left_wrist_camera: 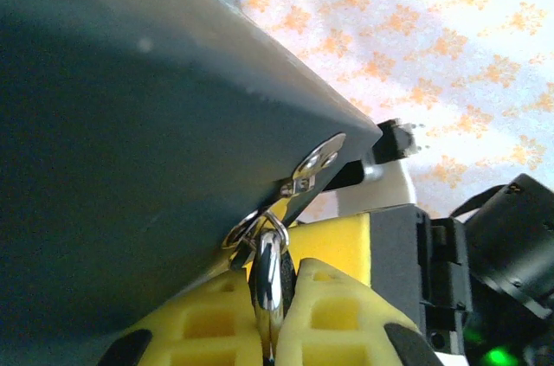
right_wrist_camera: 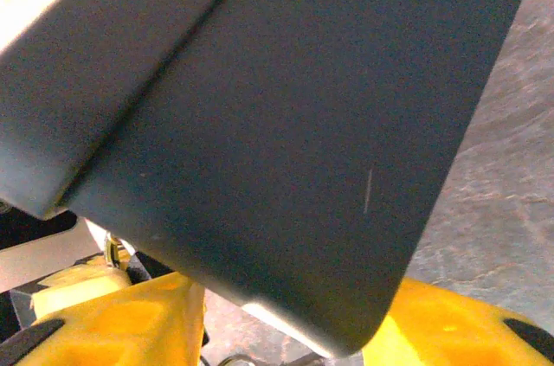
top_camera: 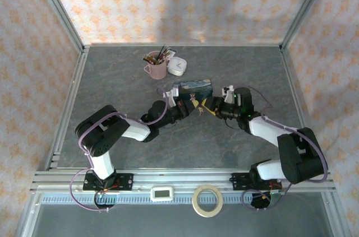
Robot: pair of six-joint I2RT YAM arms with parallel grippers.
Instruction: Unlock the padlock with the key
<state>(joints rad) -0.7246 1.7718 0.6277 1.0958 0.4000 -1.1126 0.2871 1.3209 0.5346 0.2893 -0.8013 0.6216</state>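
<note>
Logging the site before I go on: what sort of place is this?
Probably a lab test booth, not a home: metal frame posts hold wallpapered panels around a grey tabletop holding a mug of brushes.

Two white-and-black arms, yellow-fingered hands

The left arm (top_camera: 120,130) and right arm (top_camera: 280,147) are built of white links and bulky black joint housings, with lilac cables (top_camera: 84,136) looped along them. The fingers (left_wrist_camera: 208,323) of the left hand (left_wrist_camera: 270,301) are moulded in yellow with square recesses and black patches. A green light (left_wrist_camera: 493,356) is lit beside the right hand (top_camera: 212,110).
</note>
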